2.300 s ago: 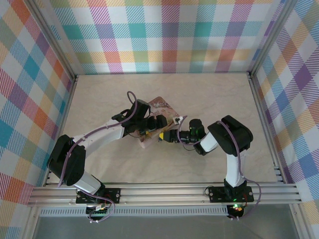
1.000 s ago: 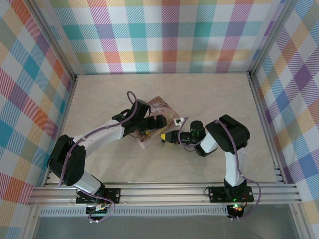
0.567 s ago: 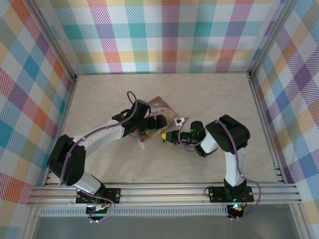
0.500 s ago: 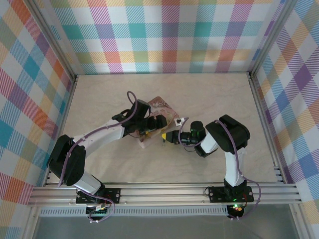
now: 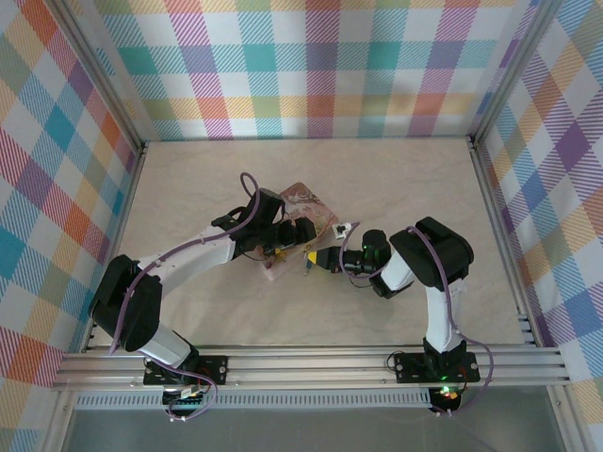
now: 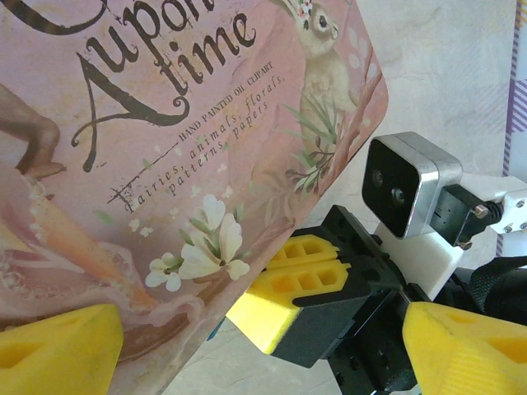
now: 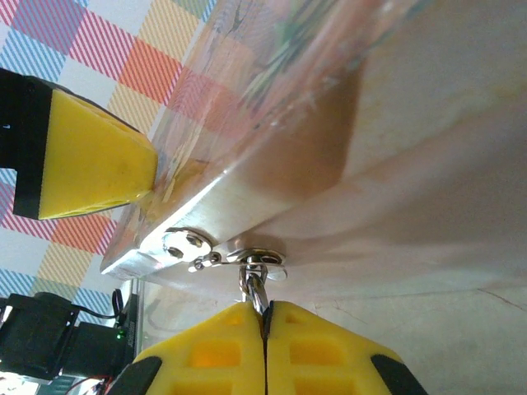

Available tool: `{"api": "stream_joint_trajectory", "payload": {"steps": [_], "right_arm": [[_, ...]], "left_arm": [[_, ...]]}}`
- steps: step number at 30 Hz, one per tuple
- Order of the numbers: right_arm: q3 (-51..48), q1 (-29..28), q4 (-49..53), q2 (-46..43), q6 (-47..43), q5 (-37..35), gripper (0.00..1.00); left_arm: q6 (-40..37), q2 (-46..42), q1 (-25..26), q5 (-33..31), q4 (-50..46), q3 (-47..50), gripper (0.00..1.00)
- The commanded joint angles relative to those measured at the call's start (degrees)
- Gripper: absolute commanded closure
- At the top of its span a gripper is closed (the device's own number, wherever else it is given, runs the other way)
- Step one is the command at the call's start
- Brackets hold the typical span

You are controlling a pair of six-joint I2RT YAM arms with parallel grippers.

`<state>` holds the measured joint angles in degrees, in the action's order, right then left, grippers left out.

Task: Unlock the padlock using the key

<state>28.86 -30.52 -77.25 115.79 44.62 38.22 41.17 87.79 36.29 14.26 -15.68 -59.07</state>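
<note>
Your right gripper (image 7: 263, 317) is pinched shut on the thin silvery loop of what looks like the padlock (image 7: 255, 290). It hangs from the clasp on the tin (image 7: 272, 107) straight ahead of that hand, its length running in between the fingers. Your left gripper (image 5: 290, 235) stands wide, one finger (image 7: 90, 156) against the tin, grasping nothing

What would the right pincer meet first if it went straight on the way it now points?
The right pincer, shut on a thin silvery metal piece, points at the latch ring on the pink tin box. It would likely meet that ring, then the box's edge right behind.
</note>
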Motion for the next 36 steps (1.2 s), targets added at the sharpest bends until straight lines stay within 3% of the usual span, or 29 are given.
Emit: {"api": "stream_joint_trajectory", "payload": {"steps": [1,36], "right_arm": [[-0.8,0.2,-3.3,-0.8,1.9,0.5,0.97],[-1.1,-0.2,-3.3,-3.4,15.9,-15.2,0.99]], "left_arm": [[0.9,0.4,1.4,0.8,-4.2,1.2,0.11],[1.1,1.8,3.0,1.1,-4.5,1.5,0.11]]}}
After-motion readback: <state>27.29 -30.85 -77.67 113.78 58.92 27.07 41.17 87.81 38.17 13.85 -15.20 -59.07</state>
